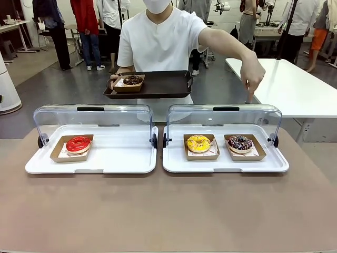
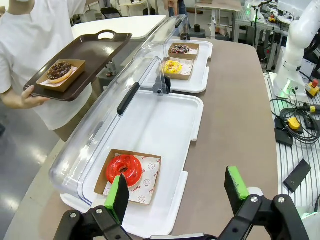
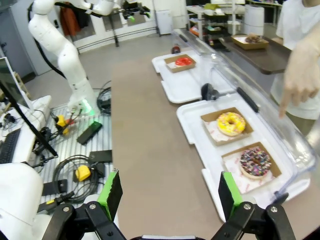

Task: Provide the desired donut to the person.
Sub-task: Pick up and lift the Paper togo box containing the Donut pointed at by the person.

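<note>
Left gripper (image 2: 177, 185) and right gripper (image 3: 169, 189): you have both wide, empty; person's hand (image 1: 254, 79) points just behind the sprinkled donut (image 1: 240, 143).

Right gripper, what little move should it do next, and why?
Probably reach the right gripper, jaws open, toward the sprinkled chocolate donut. The person's hand points down at that end of the right case, whose clear cover is rolled back, so it seems to be the one wanted.
</note>
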Robot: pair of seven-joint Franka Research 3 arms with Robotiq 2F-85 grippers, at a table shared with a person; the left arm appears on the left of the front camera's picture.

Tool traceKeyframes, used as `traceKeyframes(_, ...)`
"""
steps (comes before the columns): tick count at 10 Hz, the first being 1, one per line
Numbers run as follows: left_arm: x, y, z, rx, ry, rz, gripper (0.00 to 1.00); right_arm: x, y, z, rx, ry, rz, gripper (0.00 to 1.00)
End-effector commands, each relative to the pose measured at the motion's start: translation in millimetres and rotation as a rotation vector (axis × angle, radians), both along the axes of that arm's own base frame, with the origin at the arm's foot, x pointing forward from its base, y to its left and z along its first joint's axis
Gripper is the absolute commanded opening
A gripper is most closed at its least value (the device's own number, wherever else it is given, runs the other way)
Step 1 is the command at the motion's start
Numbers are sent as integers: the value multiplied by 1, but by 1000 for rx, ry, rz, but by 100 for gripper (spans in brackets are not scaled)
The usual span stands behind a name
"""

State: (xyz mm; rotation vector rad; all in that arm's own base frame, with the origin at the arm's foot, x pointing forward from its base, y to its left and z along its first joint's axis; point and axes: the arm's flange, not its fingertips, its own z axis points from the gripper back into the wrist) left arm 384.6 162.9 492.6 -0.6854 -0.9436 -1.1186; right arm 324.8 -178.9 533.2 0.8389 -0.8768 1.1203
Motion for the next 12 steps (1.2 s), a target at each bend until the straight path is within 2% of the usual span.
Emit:
traceKeyframes(1,-1,4,2,-9,-5,-3,100,4,6,7,-11,28,132,100)
traceKeyframes(2,-1,4,2,-9,-5,-3,100,10,17,14,-91,54,153,100)
traceKeyframes(4,-1,4,2,-9,-5,-3,100,32,40,19,-177,136,286,100)
traceKeyframes(7,-1,4,2,-9,-5,-3,100,72,103,33,-538,210,475,100)
traceKeyframes(9,-1,4,2,-9,-5,-3,100,83,133,20,-745,254,503,100)
traceKeyframes(10,-1,4,2,-9,-5,-3,100,85,144,10,-836,226,483,100)
traceKeyframes(11,-1,4,2,-9,-5,-3,100,84,153,-1,-938,149,445,100)
traceKeyframes(12,-1,4,2,-9,-5,-3,100,83,160,-8,-968,87,402,100)
